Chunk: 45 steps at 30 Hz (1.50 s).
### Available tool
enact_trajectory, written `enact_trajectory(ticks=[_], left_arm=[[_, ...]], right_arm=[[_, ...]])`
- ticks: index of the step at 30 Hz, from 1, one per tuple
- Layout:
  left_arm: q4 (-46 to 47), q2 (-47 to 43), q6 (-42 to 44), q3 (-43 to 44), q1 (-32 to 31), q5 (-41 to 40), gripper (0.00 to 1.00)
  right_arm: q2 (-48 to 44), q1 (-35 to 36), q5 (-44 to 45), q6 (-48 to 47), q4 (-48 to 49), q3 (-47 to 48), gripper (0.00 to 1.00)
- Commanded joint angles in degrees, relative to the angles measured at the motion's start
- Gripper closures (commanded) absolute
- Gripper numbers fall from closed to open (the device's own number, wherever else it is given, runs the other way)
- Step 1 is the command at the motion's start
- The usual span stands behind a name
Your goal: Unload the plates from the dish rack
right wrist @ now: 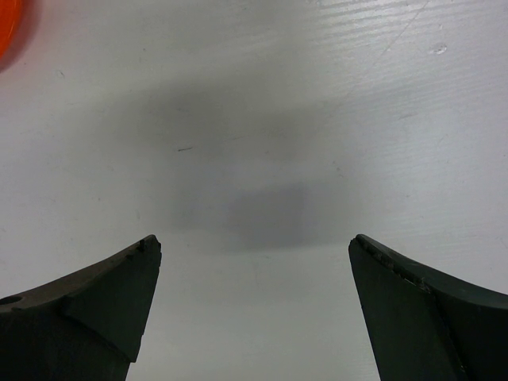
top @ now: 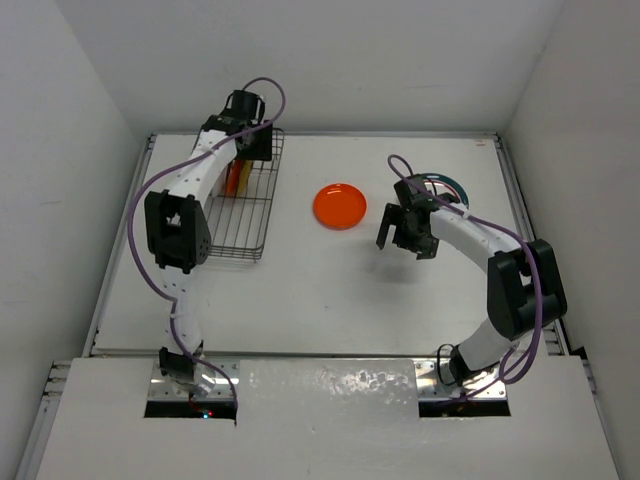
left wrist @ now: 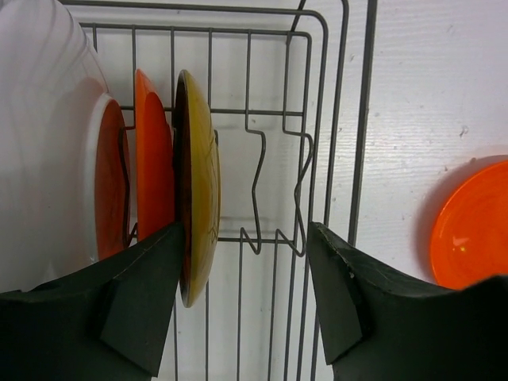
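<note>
While I watch from above, the dish rack [top: 245, 235] sits far left and an orange plate [top: 340, 206] lies mid-table. Left wrist: my left gripper [left wrist: 246, 234] stands partly open astride the racked yellowish plate [left wrist: 198, 198], not clamped on it. Right wrist: my right gripper [right wrist: 254, 238] gapes wide, holding nothing, above the white table [right wrist: 317, 119].

Robot lab: white-walled booth [top: 330, 60], 2 arms [top: 190, 200] bolted to table [top: 330, 300].

no text, label or number is readable on the dish rack [top: 246, 218], plates [left wrist: 198, 206] or table [top: 330, 300].
</note>
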Motion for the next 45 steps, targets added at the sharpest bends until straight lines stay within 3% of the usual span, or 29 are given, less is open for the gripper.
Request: enact_trajectory(ticks=[1, 3, 11, 19, 21, 24, 32, 37, 41, 43, 45], left_arm=[[1.53, 0.43, 0.71, 0.52, 0.87, -1.35, 0.4], [1.62, 0.52, 0.71, 0.34, 0.87, -1.34, 0.41], [1.71, 1.48, 0.89, -0.36, 0.96, -0.29, 0.62], [3.02, 0.52, 1.33, -4.32, 0.96, -1.61, 0.67], [3.2, 0.34, 1.77, -3.97, 1.05, -1.79, 0.83], [2.67, -0.01, 2.38, -2.3, 1.13, -1.44, 0.95], [3.02, -6.07, 6.68, 0.34, 1.13, 1.73, 0.98], [4.52, -11.52, 10.11, -0.01, 1.14, 11.82, 0.98], [6.01, -13.8, 11.0, -0.62, 1.13, 24.8, 0.98], [6.71, -14.33, 11.08, -1.5, 0.09, 27.03, 0.99], [7.33, -15.56, 12.66, -3.08, -3.23, 24.25, 1.0]], right_arm=[[-0.05, 0.66, 0.01, 0.24, 0.28, 1.98, 0.01], [-0.05, 0.57, 0.01, 0.32, 0.28, 1.98, 0.01], [-0.13, 0.66, 0.01, 0.24, 0.28, 2.33, 0.01], [-1.01, 0.75, 0.28, -0.38, -0.16, 2.24, 0.01], [-1.19, 0.66, 0.28, -0.29, -0.16, 2.42, 0.01], [-1.54, 0.75, 0.28, -0.38, -0.42, 2.86, 0.01], [-1.98, 0.75, -0.42, 0.23, -1.48, 4.08, 0.01], [-2.95, 0.75, -2.62, 2.16, -3.05, 7.59, 0.01], [-3.3, 0.4, -6.04, 4.45, -6.04, 16.37, 0.01], [-3.12, -1.0, -8.41, 6.47, -6.75, 21.54, 0.01], [-2.6, -4.07, -13.68, 9.88, -6.06, 25.86, 0.01]])
